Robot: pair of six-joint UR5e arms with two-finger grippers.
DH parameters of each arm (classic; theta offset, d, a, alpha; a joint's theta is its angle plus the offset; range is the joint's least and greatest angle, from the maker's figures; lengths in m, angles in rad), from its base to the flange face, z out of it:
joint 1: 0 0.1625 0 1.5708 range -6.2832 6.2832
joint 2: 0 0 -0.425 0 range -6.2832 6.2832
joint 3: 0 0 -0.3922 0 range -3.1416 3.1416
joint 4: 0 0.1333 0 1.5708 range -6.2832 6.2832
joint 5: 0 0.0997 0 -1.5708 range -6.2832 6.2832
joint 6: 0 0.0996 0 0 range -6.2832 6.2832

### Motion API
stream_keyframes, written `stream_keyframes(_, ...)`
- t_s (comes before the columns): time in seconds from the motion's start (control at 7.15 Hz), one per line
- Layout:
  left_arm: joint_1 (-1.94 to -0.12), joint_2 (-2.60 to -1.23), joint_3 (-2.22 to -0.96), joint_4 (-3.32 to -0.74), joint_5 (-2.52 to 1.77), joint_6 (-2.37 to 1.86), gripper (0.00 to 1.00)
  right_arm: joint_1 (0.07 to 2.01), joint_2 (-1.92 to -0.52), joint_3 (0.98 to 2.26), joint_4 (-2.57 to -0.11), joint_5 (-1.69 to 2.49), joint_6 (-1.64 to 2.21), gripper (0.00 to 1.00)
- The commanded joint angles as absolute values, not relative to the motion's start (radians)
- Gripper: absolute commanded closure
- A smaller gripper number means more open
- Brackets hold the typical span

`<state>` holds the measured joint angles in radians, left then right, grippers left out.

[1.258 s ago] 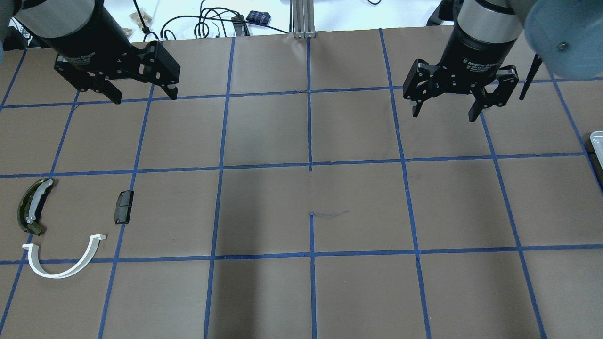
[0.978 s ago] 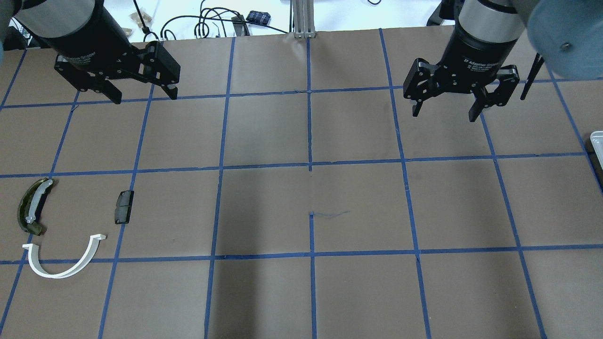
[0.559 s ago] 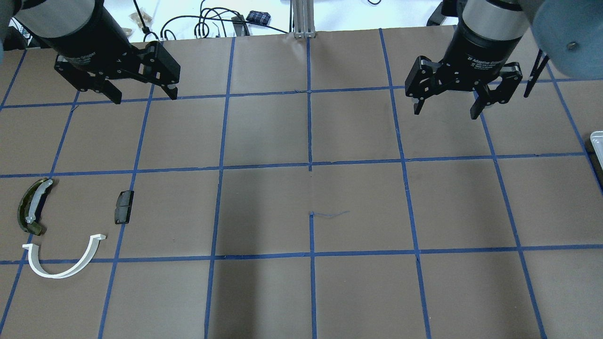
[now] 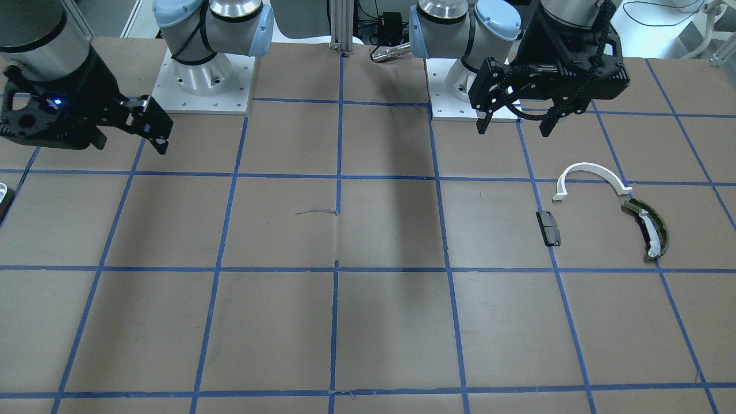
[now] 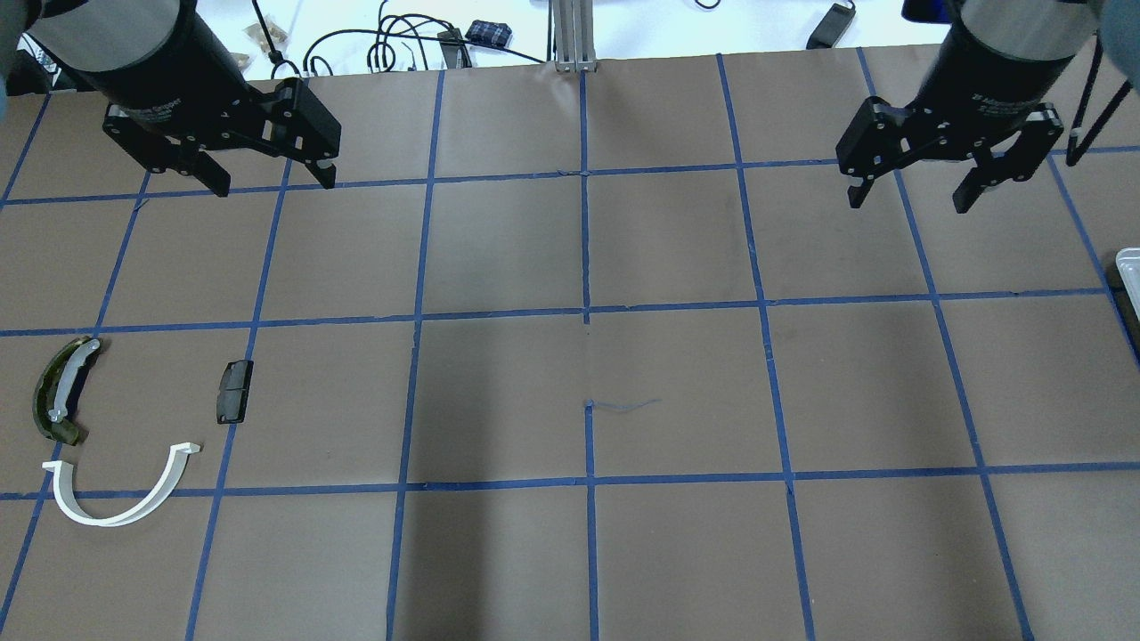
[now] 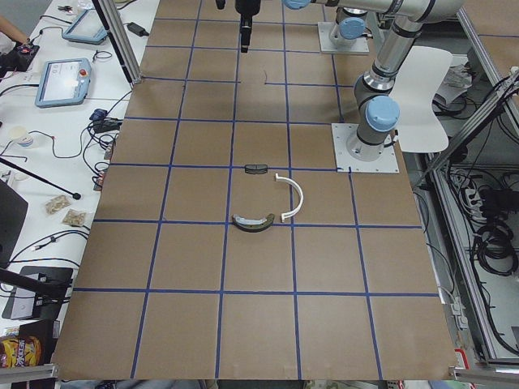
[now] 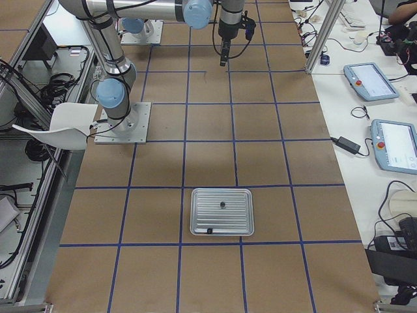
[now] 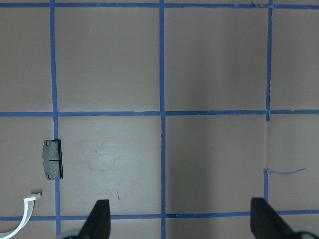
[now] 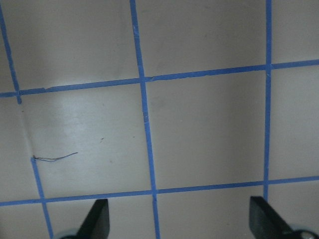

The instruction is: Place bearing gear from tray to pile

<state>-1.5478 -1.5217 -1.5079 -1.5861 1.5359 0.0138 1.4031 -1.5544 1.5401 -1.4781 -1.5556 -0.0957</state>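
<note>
Black right tool [image 5: 907, 203] hovers, jaws apart.

1. The table [image 5: 499, 401] is covered with matt brown paper, and the lines on it are smooth blue tape [image 5: 585, 249].
2. The tray [image 7: 238, 215] looks like pale metal, ribbed, with a soft shine.
3. The white arc [image 5: 105, 522] looks like smooth plastic.
4. The dark block [image 5: 234, 392] is matt.
5. The olive-green curved piece [image 5: 53, 401] looks slightly glossy.
6. The left gripper [image 5: 274, 185] and the right gripper [image 5: 908, 203] are matt black.

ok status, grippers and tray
Left gripper open, empty. Right gripper open, empty, not yet at tray. Two small dark parts in tray. No obstacle seen.
</note>
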Motion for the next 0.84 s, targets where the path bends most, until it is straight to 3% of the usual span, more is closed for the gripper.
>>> stream_keyframes(0.0, -1.548, -1.522, -1.508, -1.586, 1.537, 0.014, 0.00, 1.240, -1.554, 1.540, -1.486, -1.615, -0.350, 0.00)
stream_keyframes(0.7, -1.548, -1.522, -1.508, -1.586, 1.537, 0.014, 0.00, 0.812, -1.335, 1.532, -1.697, -1.635, -0.938, 0.00)
